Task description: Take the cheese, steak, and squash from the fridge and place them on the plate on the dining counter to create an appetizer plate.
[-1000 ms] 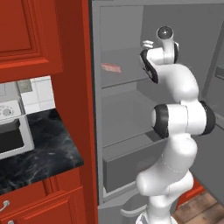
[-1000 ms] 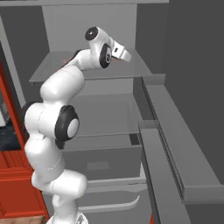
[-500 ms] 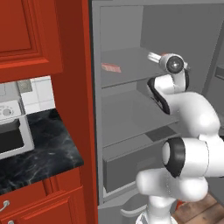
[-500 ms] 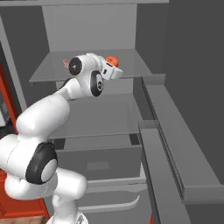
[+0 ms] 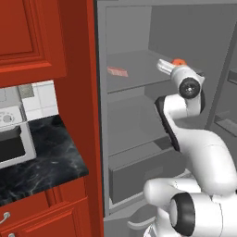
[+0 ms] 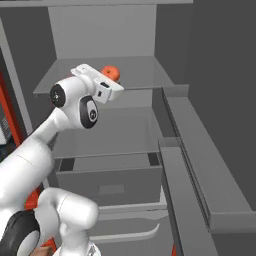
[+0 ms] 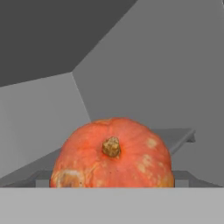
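Note:
The fridge (image 5: 134,41) stands open with grey shelves inside. On its upper shelf lies the steak (image 5: 118,71), a thin pinkish-red slab toward the left. The squash (image 5: 178,61), round and orange with a stubby stem, is held in my gripper. In the hand view the squash (image 7: 113,153) sits close and centred. My gripper (image 6: 106,80) is at shelf height around the squash (image 5: 165,66). The cheese, plate and dining counter are out of view.
A boxy grey drawer (image 6: 110,180) sits below the lower shelf. The fridge door with its bins (image 6: 200,165) stands out on the right. A red cabinet side (image 5: 76,92), a black worktop (image 5: 41,159) and a white toaster oven (image 5: 9,139) are to the left.
The arm has folded down and back. The hand has drawn back toward the front of the fridge, carrying the squash.

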You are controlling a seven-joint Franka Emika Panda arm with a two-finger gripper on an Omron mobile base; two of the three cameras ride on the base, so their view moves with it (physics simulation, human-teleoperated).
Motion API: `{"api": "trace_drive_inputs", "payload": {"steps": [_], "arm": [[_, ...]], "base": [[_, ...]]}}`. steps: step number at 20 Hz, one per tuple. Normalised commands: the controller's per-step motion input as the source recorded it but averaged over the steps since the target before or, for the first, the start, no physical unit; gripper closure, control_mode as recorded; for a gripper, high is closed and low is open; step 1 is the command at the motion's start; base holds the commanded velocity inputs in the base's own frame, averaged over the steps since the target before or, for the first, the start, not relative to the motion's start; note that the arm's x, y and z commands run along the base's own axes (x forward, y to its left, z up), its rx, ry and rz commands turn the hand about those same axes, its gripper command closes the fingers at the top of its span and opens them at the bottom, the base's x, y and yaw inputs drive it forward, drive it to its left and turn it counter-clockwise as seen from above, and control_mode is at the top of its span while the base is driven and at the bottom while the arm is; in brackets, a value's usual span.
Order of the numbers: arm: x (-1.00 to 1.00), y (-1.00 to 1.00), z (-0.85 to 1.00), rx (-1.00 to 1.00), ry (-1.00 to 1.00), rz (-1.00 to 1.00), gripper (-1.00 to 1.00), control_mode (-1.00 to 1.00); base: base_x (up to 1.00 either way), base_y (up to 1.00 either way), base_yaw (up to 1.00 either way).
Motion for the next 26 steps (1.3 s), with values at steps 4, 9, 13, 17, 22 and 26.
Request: {"api": "trace_drive_inputs", "payload": {"steps": [4,9,13,17,22,26], "arm": [[-1.00,0.33,0.28,0.00,0.00,0.00,1.00,-1.00],[-1.00,0.22,0.06,0.00,0.00,0.00,1.00,-1.00],[-1.00,0.12,0.00,0.00,0.00,0.00,1.00,-1.00],[-1.00,0.00,0.00,0.00,0.04,0.00,1.00,-1.00],[-0.91,0.00,-0.08,0.01,0.17,0.00,1.00,-1.00],[-0.49,0.00,-0.23,0.01,0.26,0.00,1.00,-1.00]], "base": [[0.00,0.00,0.00],[0.00,0.00,0.00],[0.00,0.00,0.00],[0.00,0.00,0.00],[0.00,0.00,0.00],[0.00,0.00,0.00]]}}
